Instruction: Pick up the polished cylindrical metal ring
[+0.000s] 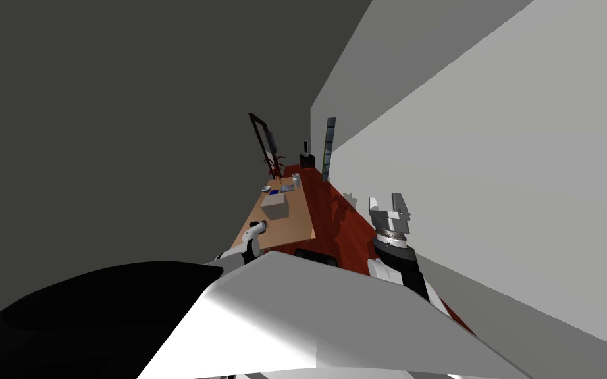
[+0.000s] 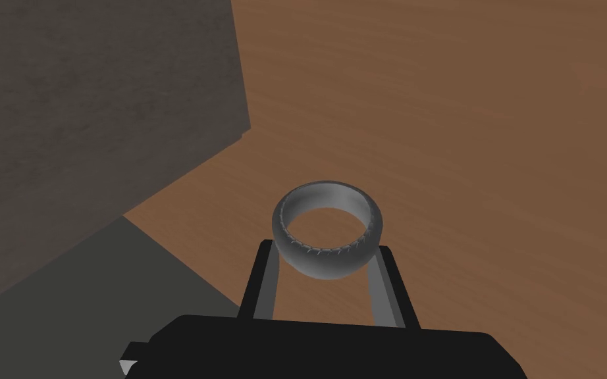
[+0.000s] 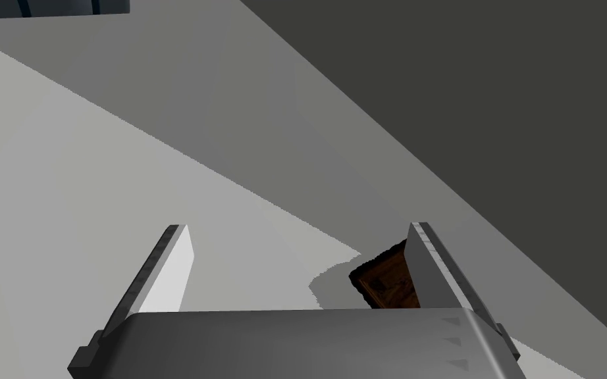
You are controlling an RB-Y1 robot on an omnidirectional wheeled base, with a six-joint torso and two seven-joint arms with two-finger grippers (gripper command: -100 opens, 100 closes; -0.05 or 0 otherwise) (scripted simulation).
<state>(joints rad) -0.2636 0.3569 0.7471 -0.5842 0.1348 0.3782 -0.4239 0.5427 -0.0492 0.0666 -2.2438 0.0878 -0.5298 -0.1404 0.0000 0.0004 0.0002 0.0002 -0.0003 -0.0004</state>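
Two thin grey fingers of the left gripper pinch the grey cylindrical ring over the brown wooden table: grasp seemingly made, lift remaining. At its three o'clock, the right gripper gapes wide.

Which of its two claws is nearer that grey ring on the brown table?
The left. The left claw grips the ring by its sides, over the table. The right claw is open, raised near the light wall, well off to the side.
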